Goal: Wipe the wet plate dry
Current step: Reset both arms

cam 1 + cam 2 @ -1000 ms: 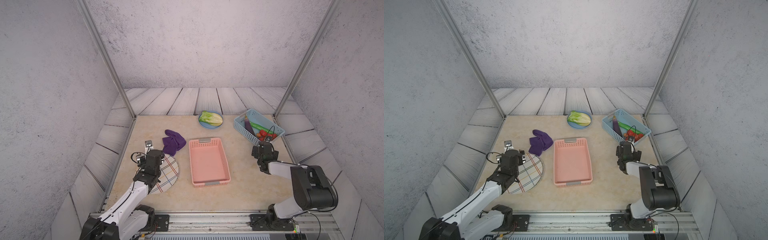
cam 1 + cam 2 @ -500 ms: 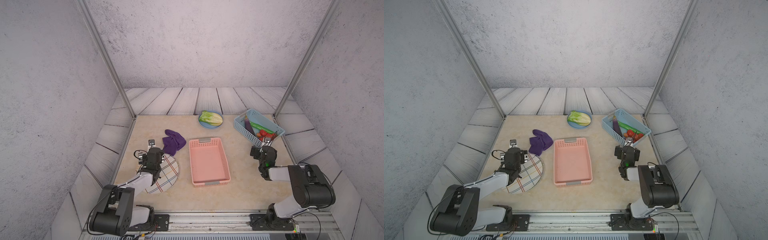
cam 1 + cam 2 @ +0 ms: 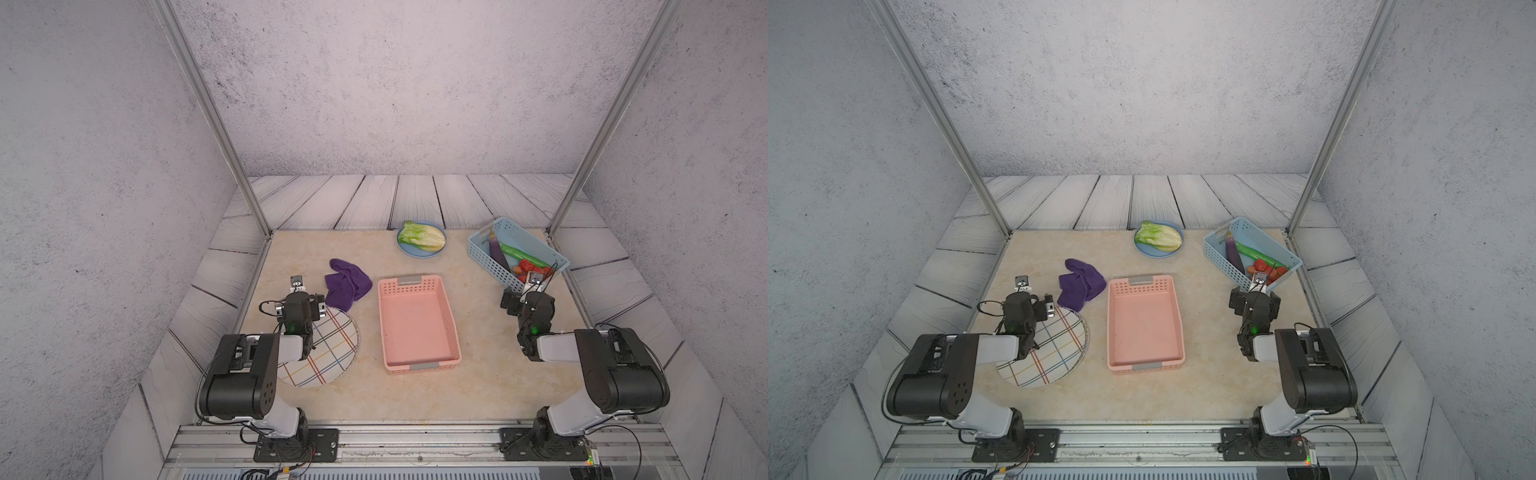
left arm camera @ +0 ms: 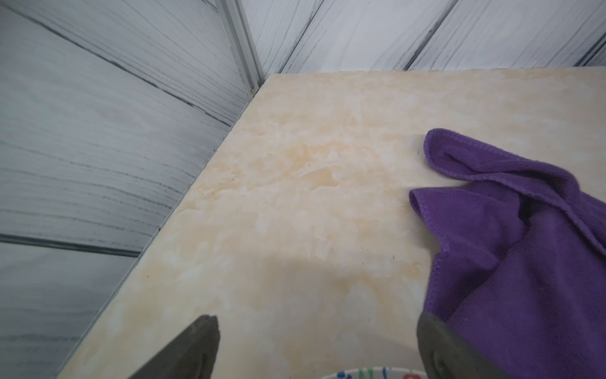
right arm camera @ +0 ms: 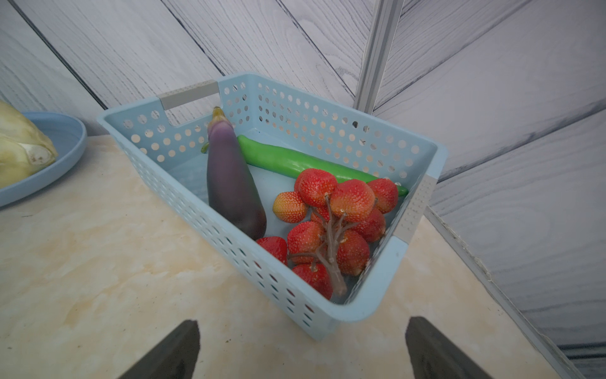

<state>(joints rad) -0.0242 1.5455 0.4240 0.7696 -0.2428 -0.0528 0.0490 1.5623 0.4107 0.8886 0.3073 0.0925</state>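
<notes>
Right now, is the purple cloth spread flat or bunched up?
Bunched up: the purple cloth lies crumpled in overlapping folds on the table, beside the plaid plate; the left wrist view shows its doubled-over edges.

a round white plate point(image 3: 332, 349) with coloured plaid lines lies flat at the near left; a crumpled purple cloth point(image 3: 348, 282) lies just beyond its far rim.
</notes>
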